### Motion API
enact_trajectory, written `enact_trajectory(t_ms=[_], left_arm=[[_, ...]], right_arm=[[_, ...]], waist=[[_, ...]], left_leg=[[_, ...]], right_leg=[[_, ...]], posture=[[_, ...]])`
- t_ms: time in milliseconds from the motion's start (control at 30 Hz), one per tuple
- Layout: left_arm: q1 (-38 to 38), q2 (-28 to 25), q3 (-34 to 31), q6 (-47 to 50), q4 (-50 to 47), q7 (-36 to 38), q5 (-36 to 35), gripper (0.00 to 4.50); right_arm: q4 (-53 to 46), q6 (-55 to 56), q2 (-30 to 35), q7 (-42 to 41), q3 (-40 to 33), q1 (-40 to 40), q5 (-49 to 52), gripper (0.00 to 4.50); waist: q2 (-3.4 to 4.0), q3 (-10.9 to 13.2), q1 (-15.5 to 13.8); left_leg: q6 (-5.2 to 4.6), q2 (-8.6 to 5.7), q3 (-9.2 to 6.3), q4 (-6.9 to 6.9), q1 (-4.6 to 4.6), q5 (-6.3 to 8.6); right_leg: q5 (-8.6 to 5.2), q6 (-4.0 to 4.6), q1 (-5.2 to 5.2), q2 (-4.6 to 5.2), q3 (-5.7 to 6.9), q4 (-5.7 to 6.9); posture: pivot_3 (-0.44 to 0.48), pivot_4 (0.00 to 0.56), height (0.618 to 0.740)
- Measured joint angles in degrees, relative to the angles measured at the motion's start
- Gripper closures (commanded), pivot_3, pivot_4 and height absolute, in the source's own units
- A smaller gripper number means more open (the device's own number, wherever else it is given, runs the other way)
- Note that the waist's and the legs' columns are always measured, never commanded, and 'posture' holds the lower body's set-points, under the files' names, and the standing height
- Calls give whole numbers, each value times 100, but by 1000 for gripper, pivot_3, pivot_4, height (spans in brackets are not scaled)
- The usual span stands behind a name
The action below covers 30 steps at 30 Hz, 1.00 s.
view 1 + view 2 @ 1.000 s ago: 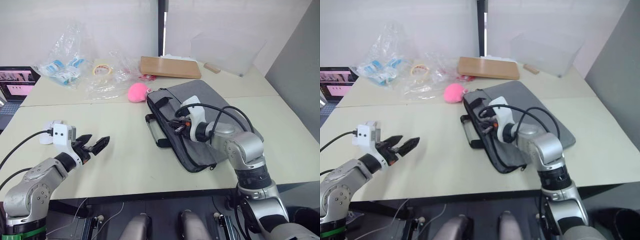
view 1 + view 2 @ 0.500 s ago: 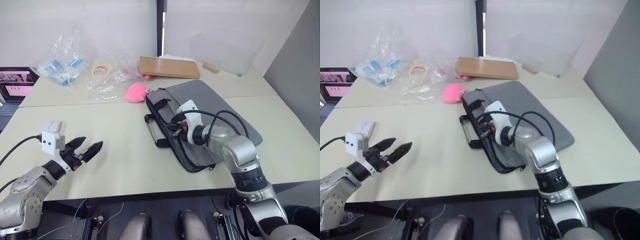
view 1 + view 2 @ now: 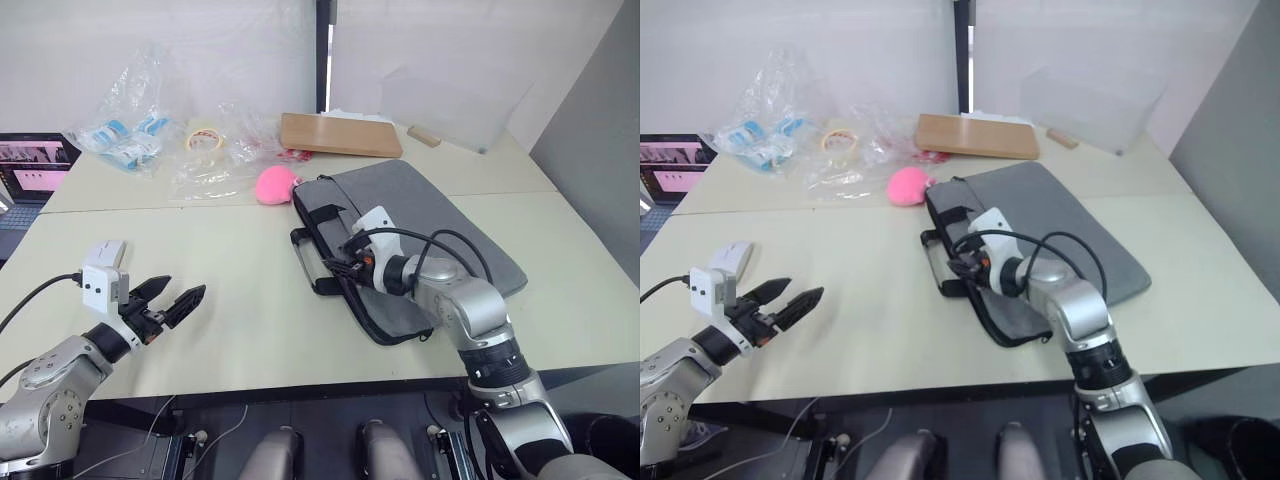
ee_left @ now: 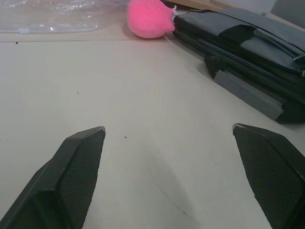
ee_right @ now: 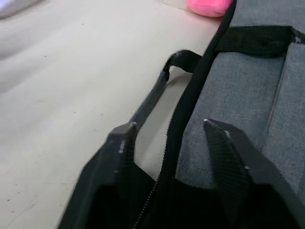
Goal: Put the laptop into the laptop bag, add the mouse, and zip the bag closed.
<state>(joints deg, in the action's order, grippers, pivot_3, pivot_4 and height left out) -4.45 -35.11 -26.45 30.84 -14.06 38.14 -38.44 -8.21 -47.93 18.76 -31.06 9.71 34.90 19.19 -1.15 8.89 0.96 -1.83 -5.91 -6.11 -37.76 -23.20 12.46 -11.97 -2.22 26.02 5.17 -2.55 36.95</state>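
The grey laptop bag [image 3: 430,215] lies flat on the table right of centre, its black zipper edge and strap handle [image 3: 308,265] facing left. My right gripper [image 3: 340,262] is at that edge. In the right wrist view its fingers [image 5: 121,140] stand apart on either side of the zipper line, holding nothing. My left gripper [image 3: 178,300] hovers open over bare table at the front left, far from the bag [image 4: 248,57]. A small white rounded thing [image 3: 732,254] that looks like the mouse lies just beyond my left wrist. The laptop to be packed is not visible.
A pink plush toy [image 3: 277,185] sits by the bag's far corner. Behind it are a wooden board [image 3: 340,135], crumpled plastic bags [image 3: 150,125] and a tape roll [image 3: 205,138]. A lit-screen laptop [image 3: 30,170] stands at the far left edge.
My right gripper was shut at the bag's zipper edge and now has its fingers apart. It has crept slightly left along the edge. My left arm has barely moved.
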Motion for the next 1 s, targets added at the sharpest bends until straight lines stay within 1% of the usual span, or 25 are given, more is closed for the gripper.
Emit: enact_trajectory(t_ms=[67,100,200,300,367,433,467,567,600,633,667,733,867,1000], left_arm=[[-20,-96,-94,6,17,99,-24,0],[-45,-181,-190,24,58,187,-81,0],[-114,-419,-460,67,174,411,-223,0],[-138,-806,-696,316,412,745,-458,0],[-72,-1363,-1095,580,1026,1014,-594,0],[-26,-1913,-1650,686,1758,1228,-620,0],[10,-2128,-1837,657,2078,1351,-590,0],[202,-2533,-1925,335,3006,1768,-320,0],[238,-2656,-1919,174,3337,1877,-192,0],[247,-2926,-1942,-186,4160,2074,82,0],[241,-2937,-1958,-214,4225,2084,109,0],[356,-3147,-1954,-642,5100,2249,357,0],[603,-3512,-2035,-1385,6693,2162,704,0],[685,-3552,-2038,-1859,7439,2168,896,0]], right_arm=[[-242,-17,159,-242,-188,-25,245,144],[-398,-39,336,-420,-317,-39,416,26],[-641,-53,815,-815,-709,-45,695,26],[-641,301,1534,-1465,-895,-154,799,26],[-141,1082,2349,-1897,-1088,-227,517,26],[632,1884,3095,-2170,-1537,-316,144,26],[941,2250,3299,-2305,-1777,-382,64,26],[1406,3078,3421,-2534,-2129,-590,-15,26],[1599,3190,3474,-2599,-2189,-650,-21,26],[2185,3383,3700,-2763,-2356,-795,-67,26],[2240,3387,3716,-2770,-2389,-814,-77,26],[2846,3767,3869,-2905,-2491,-863,-121,26],[4147,4496,4187,-3000,-2645,-857,-382,26],[5013,4966,4193,-3108,-2584,-718,-577,26]], waist=[[1,1,-6],[1,1,-11],[2,1,-15],[3,3,-28],[0,10,-33],[4,15,-37],[9,18,-33],[8,20,-7],[7,20,15],[8,21,39],[9,22,41],[9,22,45],[10,23,42],[10,23,55]], left_leg=[[0,1,0,0,-1,0],[-1,1,0,0,-1,1],[-2,7,0,0,3,1],[-2,11,0,0,5,2],[-3,11,4,-1,3,1],[-3,13,11,3,8,2],[-5,23,18,12,23,3],[-9,51,54,77,108,7],[-9,62,61,81,114,7],[-10,64,68,89,116,8],[-11,64,73,94,115,9],[-10,71,88,96,108,14],[-17,72,118,97,122,25],[-14,76,142,97,130,29]], right_leg=[[0,0,0,0,2,-4],[0,0,-1,0,3,-7],[-1,-1,-14,-1,12,-25],[-2,-1,-23,-2,22,-29],[-3,-2,-24,-3,33,-38],[-5,-3,-35,-3,47,-68],[-5,-2,-54,-5,53,-87],[-13,6,-126,8,48,-117],[-17,10,-129,10,43,-120],[-20,17,-119,-1,43,-117],[-21,19,-111,1,41,-115],[-19,22,-93,10,36,-102],[-19,22,-92,13,36,-98],[-16,17,-94,21,20,-97]], posture=[[0,150,740],[0,150,740],[0,150,740],[0,150,740],[0,150,740],[0,150,740],[0,150,740],[0,150,740],[0,150,740],[0,150,740],[0,150,740],[0,150,740],[0,150,740],[0,150,740]])
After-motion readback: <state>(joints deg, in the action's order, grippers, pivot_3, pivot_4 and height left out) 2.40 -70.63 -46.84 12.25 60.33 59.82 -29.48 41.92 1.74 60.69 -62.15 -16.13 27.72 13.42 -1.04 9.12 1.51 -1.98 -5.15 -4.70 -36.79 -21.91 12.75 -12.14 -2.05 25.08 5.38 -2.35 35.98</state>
